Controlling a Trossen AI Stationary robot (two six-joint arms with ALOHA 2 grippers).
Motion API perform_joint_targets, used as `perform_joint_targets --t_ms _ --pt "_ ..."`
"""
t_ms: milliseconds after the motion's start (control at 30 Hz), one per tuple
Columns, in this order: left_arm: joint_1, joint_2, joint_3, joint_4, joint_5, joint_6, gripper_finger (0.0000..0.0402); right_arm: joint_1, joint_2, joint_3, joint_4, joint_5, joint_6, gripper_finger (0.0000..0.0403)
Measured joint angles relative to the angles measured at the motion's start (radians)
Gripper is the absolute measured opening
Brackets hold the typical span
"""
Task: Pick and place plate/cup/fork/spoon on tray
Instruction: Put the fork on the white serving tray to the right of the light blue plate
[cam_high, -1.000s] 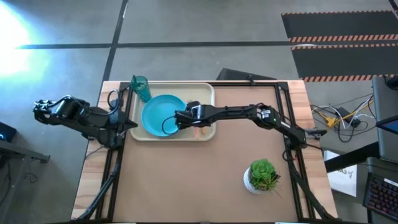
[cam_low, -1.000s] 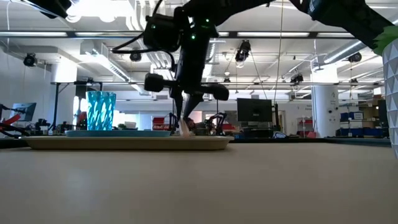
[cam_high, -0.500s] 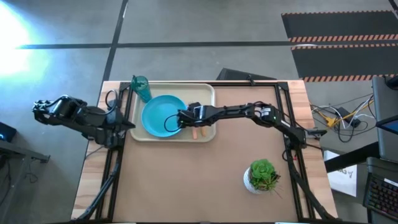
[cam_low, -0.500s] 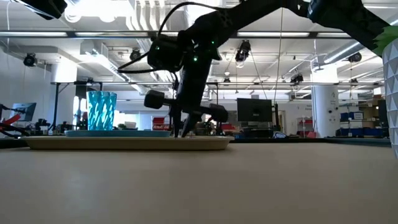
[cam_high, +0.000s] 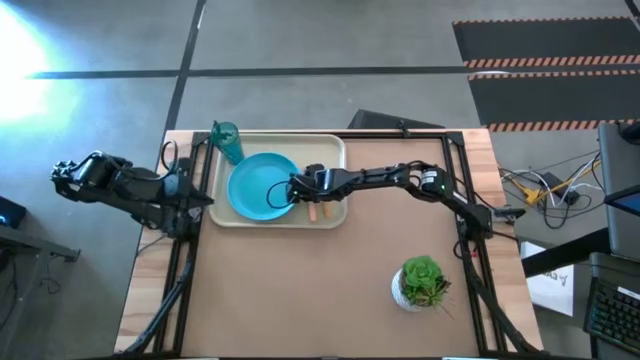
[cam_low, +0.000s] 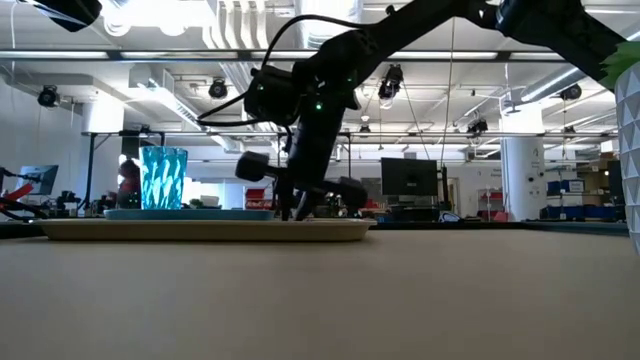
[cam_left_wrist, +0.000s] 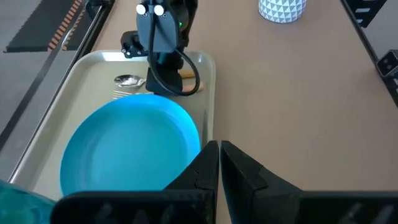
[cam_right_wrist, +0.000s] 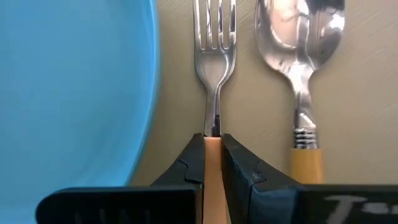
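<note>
The cream tray lies at the table's far left. On it rest the blue plate, the teal cup upright at the far left corner, and the spoon flat to the right of the plate. My right gripper is low over the tray, between plate and spoon, shut on the fork. The fork's tines point toward the far rim, parallel to the spoon. My left gripper is shut and holds nothing, held above the table's left edge. My right gripper pinches the fork's orange handle between its two fingers, just behind the metal neck. The fingers slant down from above and run along the fork. The fork reaches ahead of them, close over the tray floor; whether it rests there I cannot tell.
A green plant in a white pot stands at the near right of the table. The wooden table top in front of the tray is bare. Black frame bars run along both sides.
My right gripper has sunk toward the tray floor with the fork, staying beside the plate's right edge, and has tipped a little. The fork has come down with it, next to the spoon.
</note>
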Motion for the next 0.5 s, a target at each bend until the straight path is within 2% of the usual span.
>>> perform_joint_targets --t_ms 500 --pt "0.000 0.003 0.000 -0.002 0.002 0.000 0.0000 -0.019 -0.004 0.019 -0.151 0.026 0.003 0.0015"
